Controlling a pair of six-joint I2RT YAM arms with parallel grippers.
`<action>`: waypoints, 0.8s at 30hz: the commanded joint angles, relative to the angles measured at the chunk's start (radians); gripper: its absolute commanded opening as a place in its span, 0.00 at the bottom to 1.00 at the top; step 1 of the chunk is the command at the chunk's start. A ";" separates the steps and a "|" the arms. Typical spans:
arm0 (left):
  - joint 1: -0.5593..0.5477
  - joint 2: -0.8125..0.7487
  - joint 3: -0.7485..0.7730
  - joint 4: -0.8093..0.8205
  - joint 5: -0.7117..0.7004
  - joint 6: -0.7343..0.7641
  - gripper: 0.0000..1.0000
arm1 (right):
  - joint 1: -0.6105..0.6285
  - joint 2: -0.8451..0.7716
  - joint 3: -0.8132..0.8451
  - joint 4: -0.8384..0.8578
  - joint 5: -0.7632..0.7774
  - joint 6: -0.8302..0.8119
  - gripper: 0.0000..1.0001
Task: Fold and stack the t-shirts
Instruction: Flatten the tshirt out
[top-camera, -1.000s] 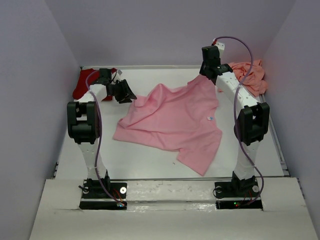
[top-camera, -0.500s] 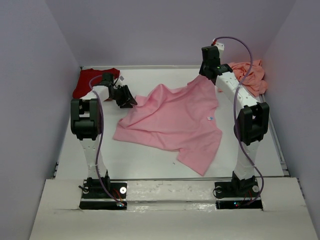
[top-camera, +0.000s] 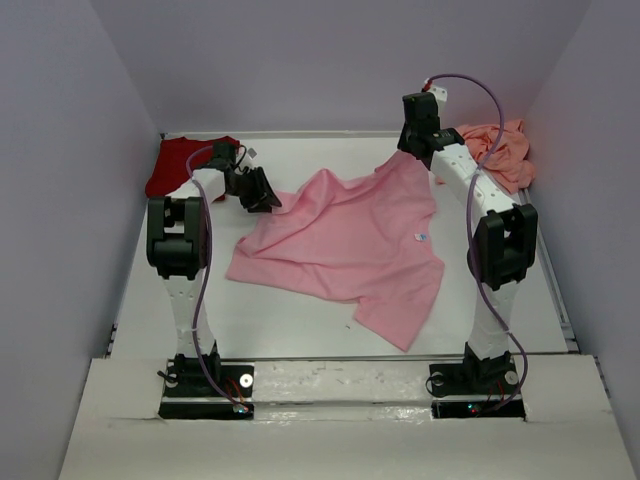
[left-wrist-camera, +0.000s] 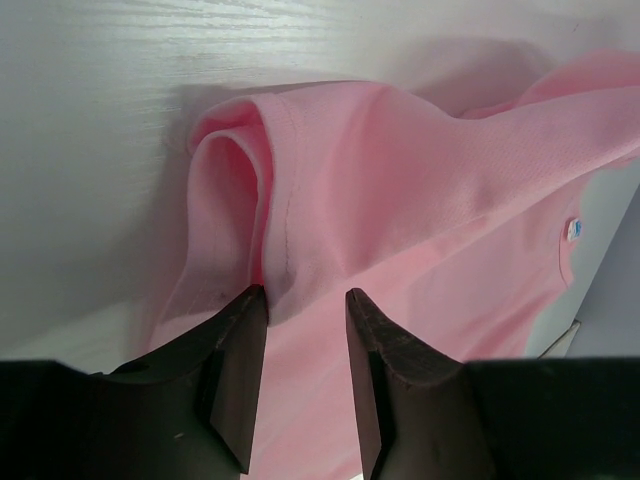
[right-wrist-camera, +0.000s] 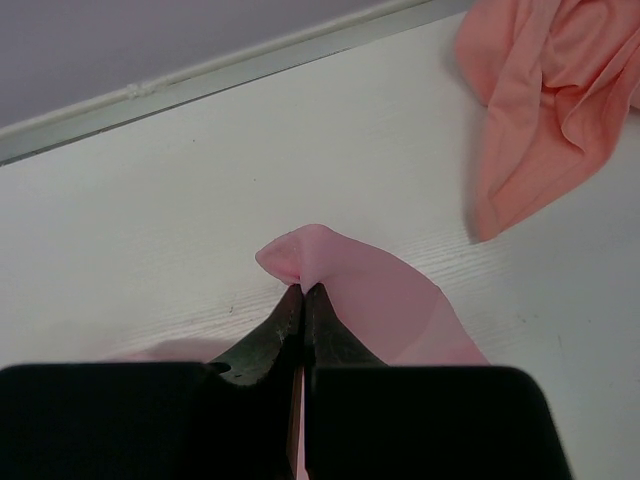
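Observation:
The light pink t-shirt (top-camera: 340, 240) lies rumpled across the middle of the table, its small white label (top-camera: 421, 237) facing up. My left gripper (top-camera: 268, 200) is at its back left corner. In the left wrist view the left gripper (left-wrist-camera: 306, 300) is open, its fingers straddling pink cloth just below a rolled hem fold (left-wrist-camera: 235, 190). My right gripper (right-wrist-camera: 303, 290) is shut on a pinch of the pink shirt's far right corner, lifted off the table. A dark red t-shirt (top-camera: 178, 160) lies at the back left. A salmon-pink t-shirt (top-camera: 500, 150) is bunched at the back right.
The white table (top-camera: 300, 330) is boxed in by pale walls on the left, back and right. The salmon-pink t-shirt (right-wrist-camera: 545, 90) lies just right of the right gripper. A raised strip (right-wrist-camera: 200, 75) runs along the table's back edge.
My left gripper has come down a little at the pink shirt's back left corner. The right arm and its pinch have not moved.

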 joint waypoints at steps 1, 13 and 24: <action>-0.018 -0.001 0.031 -0.009 0.017 -0.016 0.44 | -0.001 0.012 0.047 0.061 0.003 0.005 0.00; -0.023 -0.007 0.037 -0.031 -0.022 -0.028 0.00 | -0.011 0.009 0.046 0.060 0.006 0.008 0.00; 0.011 -0.111 0.118 -0.006 -0.111 -0.048 0.00 | -0.038 -0.032 0.009 0.061 0.026 0.010 0.00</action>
